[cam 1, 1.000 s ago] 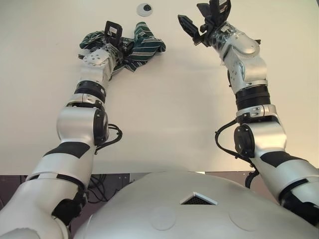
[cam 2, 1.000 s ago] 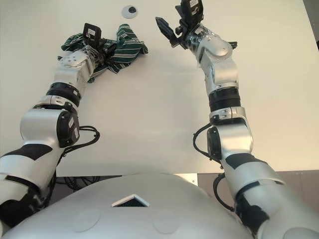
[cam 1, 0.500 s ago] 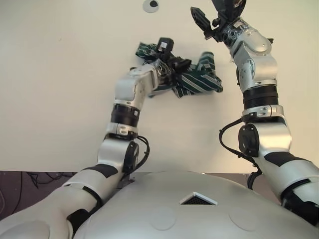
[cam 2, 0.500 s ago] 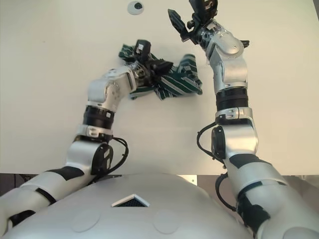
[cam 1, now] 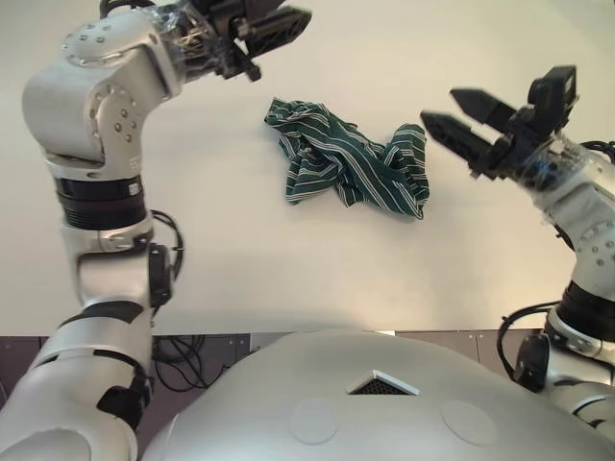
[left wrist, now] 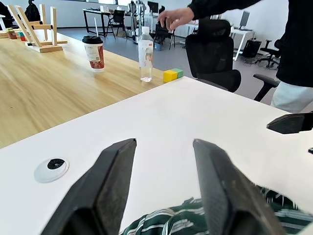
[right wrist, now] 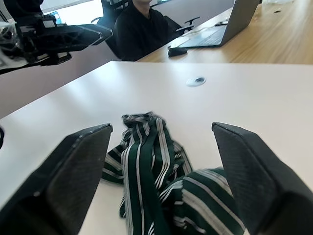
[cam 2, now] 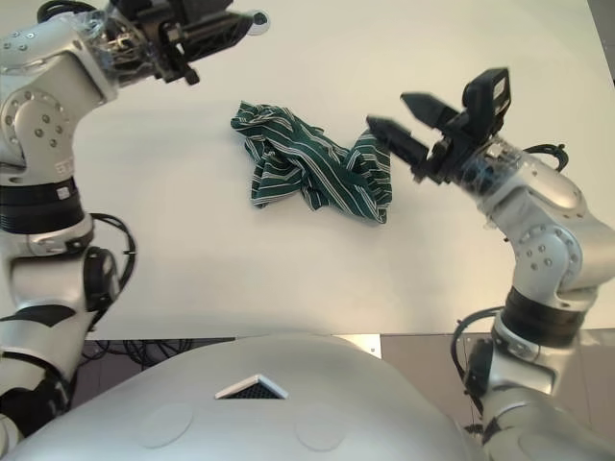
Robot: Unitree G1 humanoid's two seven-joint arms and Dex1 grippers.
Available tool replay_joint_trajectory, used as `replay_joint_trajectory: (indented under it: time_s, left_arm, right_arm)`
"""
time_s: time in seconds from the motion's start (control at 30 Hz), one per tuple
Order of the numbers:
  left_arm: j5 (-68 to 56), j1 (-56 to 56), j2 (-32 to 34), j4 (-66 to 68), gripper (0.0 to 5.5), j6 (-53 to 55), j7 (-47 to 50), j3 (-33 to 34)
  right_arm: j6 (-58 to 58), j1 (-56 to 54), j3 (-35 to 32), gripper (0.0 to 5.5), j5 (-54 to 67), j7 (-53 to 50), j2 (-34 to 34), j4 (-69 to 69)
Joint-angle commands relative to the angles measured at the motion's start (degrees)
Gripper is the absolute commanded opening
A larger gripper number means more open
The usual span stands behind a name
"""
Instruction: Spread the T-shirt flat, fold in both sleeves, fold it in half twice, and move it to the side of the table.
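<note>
The green striped T-shirt (cam 1: 348, 171) lies crumpled mid-bench (cam 1: 288, 259): you are at step 1, spreading. Your left hand (left wrist: 165, 143) hovers spread at its 10 o'clock and your right hand (cam 1: 441, 108) spread at 3 o'clock. Next, you likely pinch 2 opposite edges and pull them apart.

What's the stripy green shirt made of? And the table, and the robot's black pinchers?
T-shirt: soft cloth, probably cotton-like; it crumples into loose folds.
Table: smooth, matt white top, maybe laminate; the look leaves it open.
Left gripper and right gripper: dull black, stiff-looking fingers, likely hard plastic.
</note>
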Motion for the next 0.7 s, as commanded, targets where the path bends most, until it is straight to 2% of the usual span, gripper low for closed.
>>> replay_joint_trajectory:
  time_s: [0.03, 0.17, 0.4, 0.7]
  left_arm:
    - [4.4, 0.5, 5.2, 10.4, 2.11, -8.8, -9.6, -6.0]
    - [7.3, -1.1, 4.6, 18.7, 2.11, -16.0, -15.4, -10.1]
    - [9.6, -2.8, 1.2, 27.3, 2.11, -24.6, -21.8, -13.0]
    - [13.1, -7.9, -4.3, 39.7, 2.11, -31.1, -20.5, -13.1]
  right_arm:
    - [-0.1, 5.4, 3.3, 3.75, -3.1, -2.5, -1.6, -0.5]
    - [-2.9, 8.6, 4.9, 3.75, -6.2, -4.1, -0.5, 1.4]
    - [-4.2, 11.0, 7.1, 3.75, -6.8, -5.7, 1.1, 0.4]
    - [-5.6, 12.6, 9.9, 3.75, -6.7, -8.0, 1.8, 0.4]
